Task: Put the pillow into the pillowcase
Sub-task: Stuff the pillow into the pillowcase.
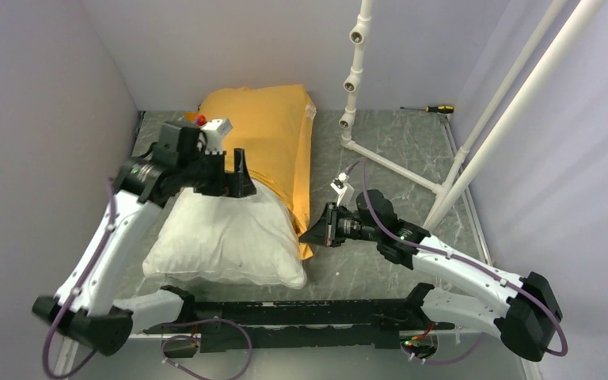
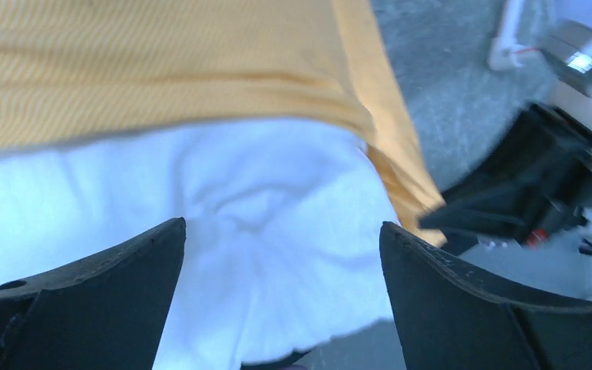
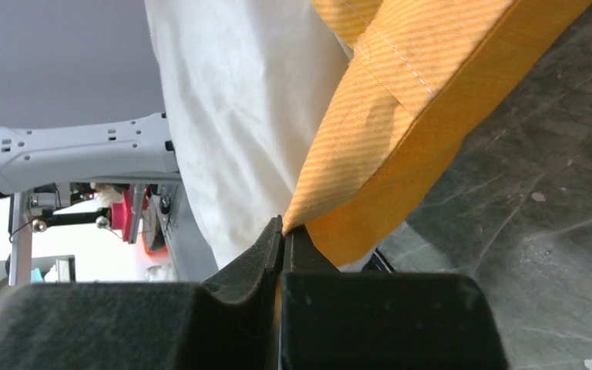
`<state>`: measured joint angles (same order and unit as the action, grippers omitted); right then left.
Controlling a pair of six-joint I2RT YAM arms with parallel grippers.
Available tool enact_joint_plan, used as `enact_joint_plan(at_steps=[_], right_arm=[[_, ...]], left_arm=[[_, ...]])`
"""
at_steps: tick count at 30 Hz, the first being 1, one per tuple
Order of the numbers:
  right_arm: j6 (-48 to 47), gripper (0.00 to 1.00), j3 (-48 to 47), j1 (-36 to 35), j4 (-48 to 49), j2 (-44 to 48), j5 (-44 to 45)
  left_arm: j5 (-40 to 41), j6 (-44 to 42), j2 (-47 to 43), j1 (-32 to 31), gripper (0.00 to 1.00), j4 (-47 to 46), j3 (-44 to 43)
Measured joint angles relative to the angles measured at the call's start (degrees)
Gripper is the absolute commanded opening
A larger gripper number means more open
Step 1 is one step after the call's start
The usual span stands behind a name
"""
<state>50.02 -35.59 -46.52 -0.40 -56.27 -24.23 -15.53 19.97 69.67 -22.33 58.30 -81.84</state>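
Observation:
The white pillow (image 1: 226, 237) lies on the table with its far end inside the orange-yellow pillowcase (image 1: 273, 134); the near half sticks out. In the left wrist view the pillow (image 2: 277, 254) fills the space under the case's hem (image 2: 162, 85). My left gripper (image 1: 233, 176) hovers over the pillow near the case mouth, jaws open wide with nothing between them (image 2: 281, 231). My right gripper (image 1: 324, 228) is shut on the pillowcase's near corner (image 3: 370, 177), pinching the orange fabric at the fingertips (image 3: 283, 231), beside the pillow (image 3: 247, 116).
A white pipe frame (image 1: 412, 170) stands on the table at the right, with uprights and slanted bars. A screwdriver (image 1: 431, 108) lies at the back wall. Walls close in on both sides. A black rail (image 1: 301, 317) runs along the near edge.

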Motion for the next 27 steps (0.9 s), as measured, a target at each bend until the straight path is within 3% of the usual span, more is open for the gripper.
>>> enact_joint_plan(at_steps=[5,9,12,17,22,24,27], right_arm=[[1.5,0.00,0.0,-0.1,0.7,-1.9,-0.5],[2.7,0.00,-0.2,-0.1,1.7,-3.0,-1.2],[3.3,0.00,-0.3,-0.1,1.9,-3.8,-1.7],[4.2,0.00,-0.3,0.4,1.4,-4.0,-1.7],[6.7,0.00,1.6,1.7,2.4,-3.1,-1.9],[7.6,0.00,3.1,2.0,2.5,-2.4,-1.9],[8.7,0.00,4.7,2.5,2.8,-1.8,-2.0]], left_arm=[[-4.4,-3.5,-10.6,-2.6,0.99,3.9,-0.5],[-4.4,-5.9,-16.5,-12.0,0.99,4.2,1.6],[-1.0,-7.2,-15.4,-21.0,0.99,5.0,3.0],[15.8,-8.9,-5.2,-41.9,0.99,2.7,3.9],[40.6,-10.7,6.3,-64.7,0.99,0.2,4.1],[47.3,-9.5,10.2,-69.5,0.99,1.6,4.0],[55.2,-6.9,12.9,-71.9,1.00,4.2,5.7]])
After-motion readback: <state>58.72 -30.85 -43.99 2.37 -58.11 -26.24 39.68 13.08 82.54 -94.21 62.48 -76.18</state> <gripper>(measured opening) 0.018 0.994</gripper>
